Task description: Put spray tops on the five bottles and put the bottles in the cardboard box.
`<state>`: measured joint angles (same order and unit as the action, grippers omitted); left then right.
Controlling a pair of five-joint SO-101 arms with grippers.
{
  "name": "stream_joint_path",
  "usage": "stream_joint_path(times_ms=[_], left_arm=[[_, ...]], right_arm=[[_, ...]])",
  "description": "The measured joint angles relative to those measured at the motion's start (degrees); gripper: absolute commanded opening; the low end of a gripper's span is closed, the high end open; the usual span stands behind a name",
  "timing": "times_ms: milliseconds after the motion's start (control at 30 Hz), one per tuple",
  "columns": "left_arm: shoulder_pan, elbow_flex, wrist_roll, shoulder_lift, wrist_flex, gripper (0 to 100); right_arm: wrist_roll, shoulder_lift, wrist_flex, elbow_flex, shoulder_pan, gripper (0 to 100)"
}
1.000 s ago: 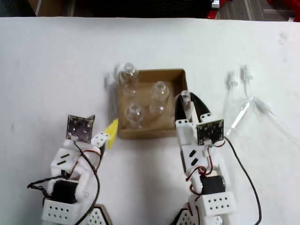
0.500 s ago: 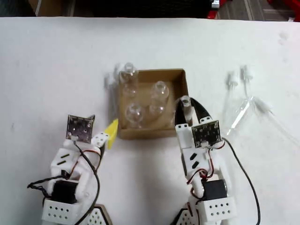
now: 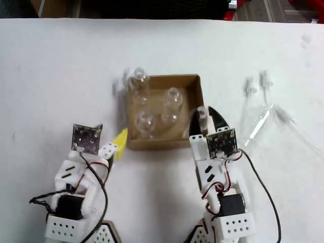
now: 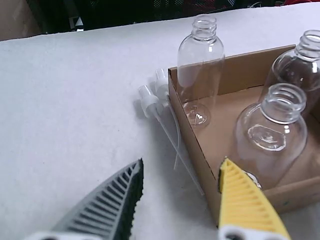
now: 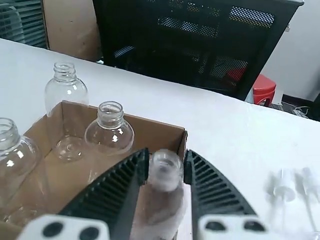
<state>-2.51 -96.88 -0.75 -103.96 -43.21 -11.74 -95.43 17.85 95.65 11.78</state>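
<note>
Since no bottle wears a spray top, the capping looks not yet begun, and the boxing is only partly done. In the high view three open bottles [image 3: 172, 98] stand in the box [image 3: 195, 81], two by its left wall and one nearer the middle. The right gripper [image 3: 202, 116] is letting go of a fourth bottle [image 3: 201, 108] at the box's right wall; I cannot tell whether it is inside. Spray tops [image 3: 119, 86] lie on the table [image 3: 61, 61] just outside the box's far-left corner, with more toward the table's right edge, and I cannot make out a fifth bottle. In the left wrist view the left gripper [image 4: 181, 165] hangs with jaws apart and empty, near the box's left wall. In the right wrist view the black jaws are parted around the fourth bottle's neck, its mouth bare.
</note>
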Motion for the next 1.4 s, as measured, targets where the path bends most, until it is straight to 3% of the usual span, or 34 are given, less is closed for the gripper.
stream_joint_path(times_ms=[1400], left_arm=[[0.00, 0.00, 0.00, 0.00, 0.00, 23]], right_arm=[[-0.35, -1.23, 0.00, 0.00, -0.18, 9.1]])
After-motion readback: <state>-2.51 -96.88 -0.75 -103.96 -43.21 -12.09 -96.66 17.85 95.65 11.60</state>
